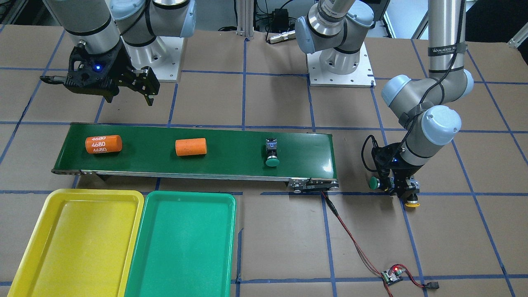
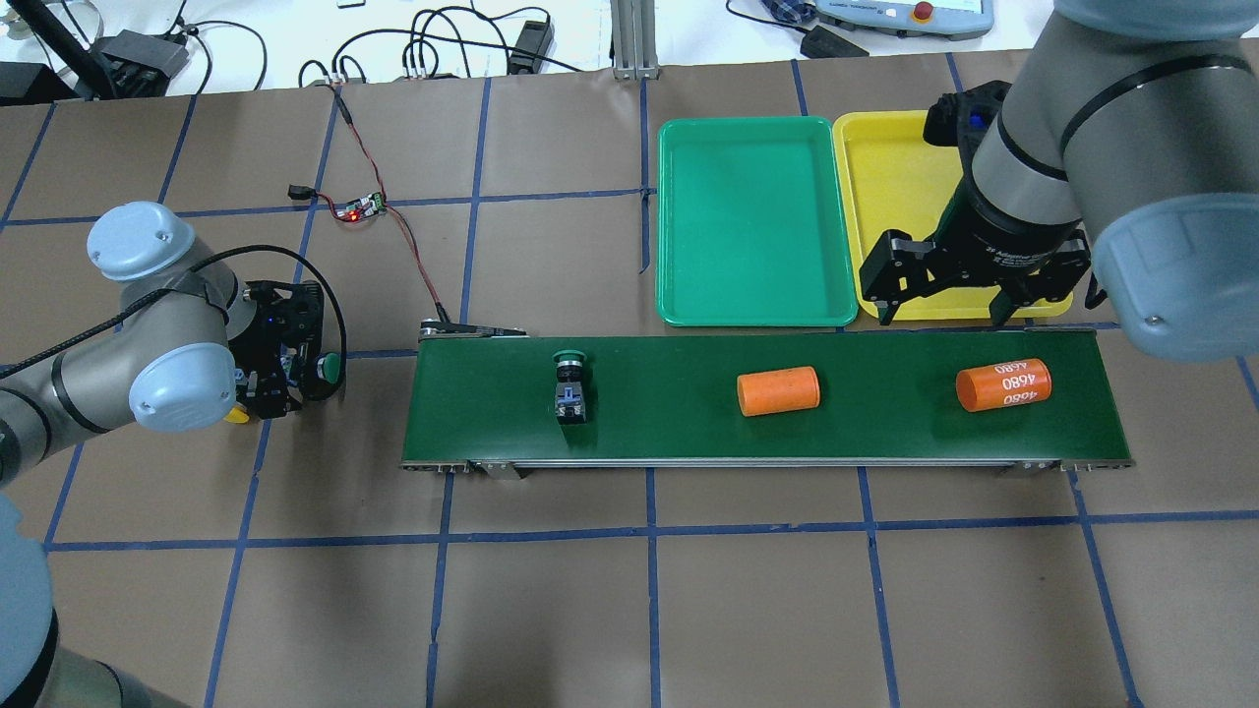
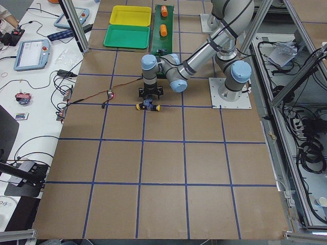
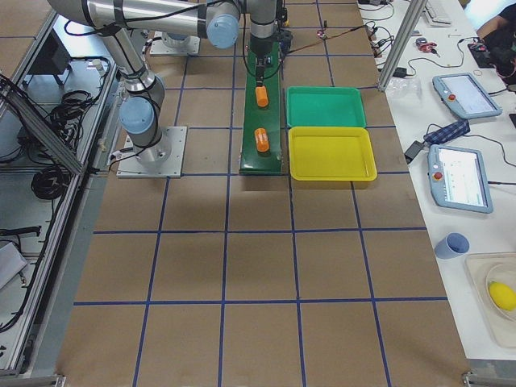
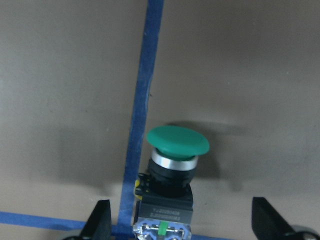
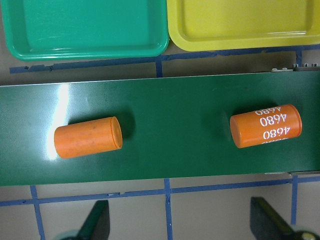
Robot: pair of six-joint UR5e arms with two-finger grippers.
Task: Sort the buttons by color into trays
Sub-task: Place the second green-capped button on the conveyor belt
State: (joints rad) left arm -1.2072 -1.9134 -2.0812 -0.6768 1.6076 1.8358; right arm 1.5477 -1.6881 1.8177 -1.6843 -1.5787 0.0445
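Note:
A green-capped button (image 5: 176, 150) lies on the brown table between the wide-open fingers of my left gripper (image 5: 182, 222), which do not touch it. Its cap also shows in the overhead view (image 2: 330, 368) and the front view (image 1: 374, 182). A yellow cap (image 1: 411, 203) shows beside the same gripper (image 1: 397, 187). Another green button (image 1: 271, 153) lies on the conveyor belt. My right gripper (image 2: 944, 307) hangs open and empty above the belt's far end, near the empty yellow tray (image 2: 890, 197) and the empty green tray (image 2: 752, 221).
Two orange cylinders (image 6: 88, 137) (image 6: 266, 125), one marked 4680, lie on the dark-green conveyor belt (image 1: 231, 165). A small circuit board (image 1: 392, 275) with a red-black wire lies on the table in front of the belt's end.

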